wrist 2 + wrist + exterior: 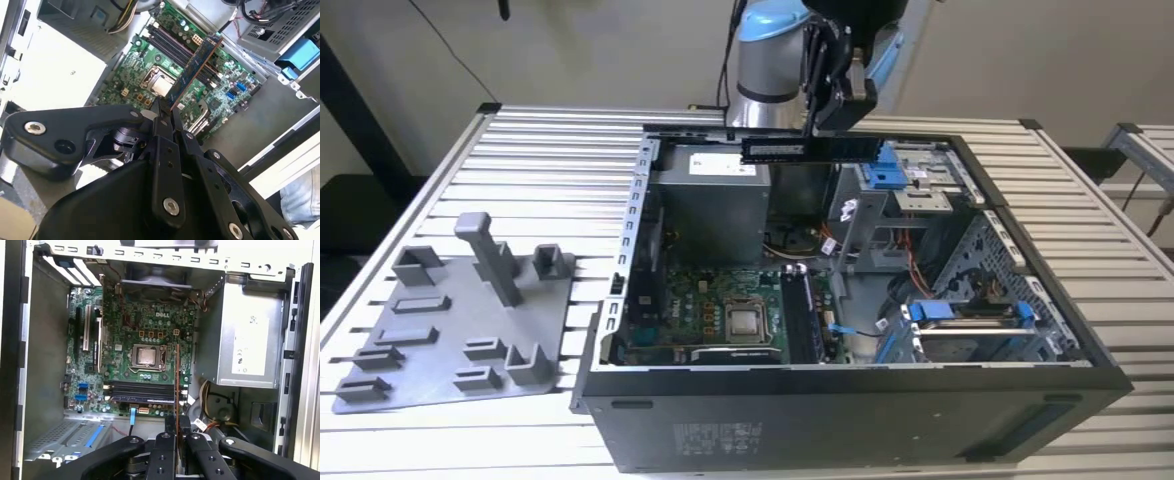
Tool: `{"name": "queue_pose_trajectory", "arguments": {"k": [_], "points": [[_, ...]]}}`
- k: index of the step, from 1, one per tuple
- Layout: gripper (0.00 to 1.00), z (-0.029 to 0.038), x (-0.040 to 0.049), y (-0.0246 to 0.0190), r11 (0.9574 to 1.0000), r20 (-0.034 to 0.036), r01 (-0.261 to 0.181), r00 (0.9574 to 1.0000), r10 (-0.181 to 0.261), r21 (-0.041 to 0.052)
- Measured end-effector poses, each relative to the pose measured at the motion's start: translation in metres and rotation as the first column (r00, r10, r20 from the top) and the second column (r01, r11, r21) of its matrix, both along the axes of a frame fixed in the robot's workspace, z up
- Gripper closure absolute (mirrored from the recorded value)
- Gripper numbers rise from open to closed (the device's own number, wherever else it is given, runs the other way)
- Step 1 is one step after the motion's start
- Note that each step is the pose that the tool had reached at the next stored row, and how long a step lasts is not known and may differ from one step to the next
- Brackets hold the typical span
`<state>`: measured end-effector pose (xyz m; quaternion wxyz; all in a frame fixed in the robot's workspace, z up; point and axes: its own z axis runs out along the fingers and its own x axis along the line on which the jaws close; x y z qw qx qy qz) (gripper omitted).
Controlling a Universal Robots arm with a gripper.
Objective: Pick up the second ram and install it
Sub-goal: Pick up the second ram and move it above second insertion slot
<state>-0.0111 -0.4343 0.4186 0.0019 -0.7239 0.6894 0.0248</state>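
Black jaws clamp the second ram (196,70) above the motherboard (145,330); exterior view adds a grey tray (447,305)

My arm (765,70) comes down at the top middle of the exterior view, wrist bent so my gripper (834,130) points downward. My two black fingers (161,131) are pinched together on one long edge of the memory stick (196,67).
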Motion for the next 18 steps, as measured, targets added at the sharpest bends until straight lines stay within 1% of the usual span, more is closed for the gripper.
{"name": "queue_pose_trajectory", "arguments": {"k": [2, 3, 6, 9, 12, 18], "points": [[0.86, -0.0005, 0.0001, 0.0025, 1.0000, 0.0000, 0.000, 1.0000, 0.000, 0.0000], [0.86, -0.0008, 0.0003, 0.0027, 1.0000, 0.0000, 0.000, 1.0000, 0.000, 0.0002], [0.86, -0.0012, 0.0019, 0.0027, 1.0000, -0.0001, 0.003, 1.0000, -0.003, 0.0000], [0.86, -0.0022, 0.0022, 0.0028, 0.9995, 0.0000, 0.033, 0.9995, -0.033, 0.0000], [0.86, -0.0027, 0.0026, 0.0027, 0.9978, -0.0001, 0.066, 0.9978, -0.066, -0.0002], [0.86, -0.0029, 0.0026, 0.0028, 0.9977, 0.0000, 0.068, 0.9977, -0.068, 0.0000]]}}
